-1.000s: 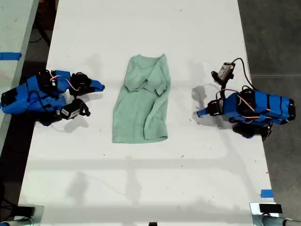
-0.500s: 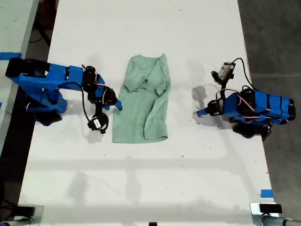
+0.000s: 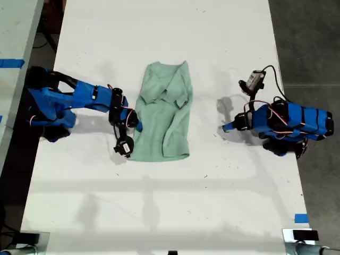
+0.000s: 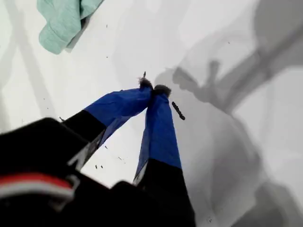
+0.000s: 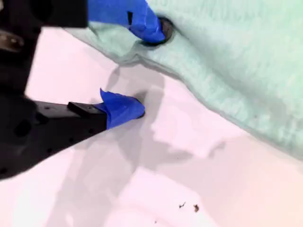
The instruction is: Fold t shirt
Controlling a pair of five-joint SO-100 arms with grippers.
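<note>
White counter point(image 3: 159, 212); the t shirt point(image 3: 162, 114) lies mid-counter. My second gripper point(image 5: 142, 71), fingers parted, straddles the shirt's edge, presumably to pinch it. My first gripper point(image 4: 152, 91), fingers closed empty, rests well apart.

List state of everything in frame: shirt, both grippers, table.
t shirt: flat on the table, wrinkled, top part folded over itself, not lifted.
my second gripper: open at the shirt's edge on the exterior view's left, one fingertip on the cloth, the other on the table.
my first gripper: shut, empty, over bare table on the exterior view's right, apart from the shirt.
table: white, with small dark specks.
</note>
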